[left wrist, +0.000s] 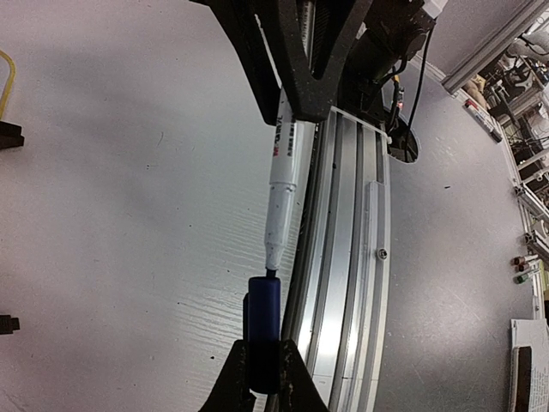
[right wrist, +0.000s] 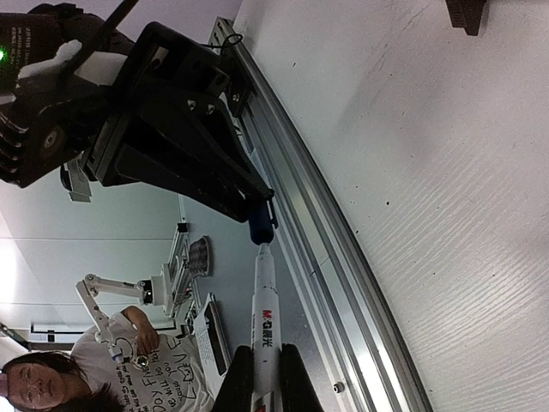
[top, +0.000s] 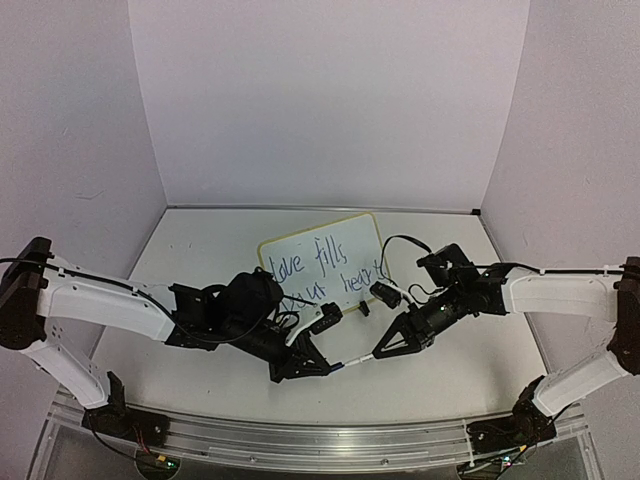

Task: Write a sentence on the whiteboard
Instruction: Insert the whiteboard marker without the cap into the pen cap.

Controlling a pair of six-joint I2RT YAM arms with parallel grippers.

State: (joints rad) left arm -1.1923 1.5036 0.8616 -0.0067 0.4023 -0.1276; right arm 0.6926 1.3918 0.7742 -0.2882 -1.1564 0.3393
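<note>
1. Hands first: the left hand (left wrist: 262, 384) is clamped on a short dark-blue plastic marker cap (left wrist: 262, 330), and the right hand (right wrist: 262, 384) is clamped on the white plastic barrel of a whiteboard marker (right wrist: 264, 300).
2. The marker's long axis runs straight from one hand to the other, roughly along the ribbed aluminium rail (top: 300, 440) at the near edge of the white worktop (top: 200, 260). Its tip sits right at the mouth of the cap, not fully inside.
3. The small white rectangular whiteboard with rounded corners and a pale-yellow rim (top: 345, 235) stands beyond both hands, toward the back wall and between the two arms. The right hand is slightly nearer to it.
4. The blue handwritten sentence (top: 320, 275) already covers the whiteboard in two lines.
5. Judging from that, capping looks like the step in hand. It depends on the cap staying in line with the barrel and the hands closing along that one axis.
</note>
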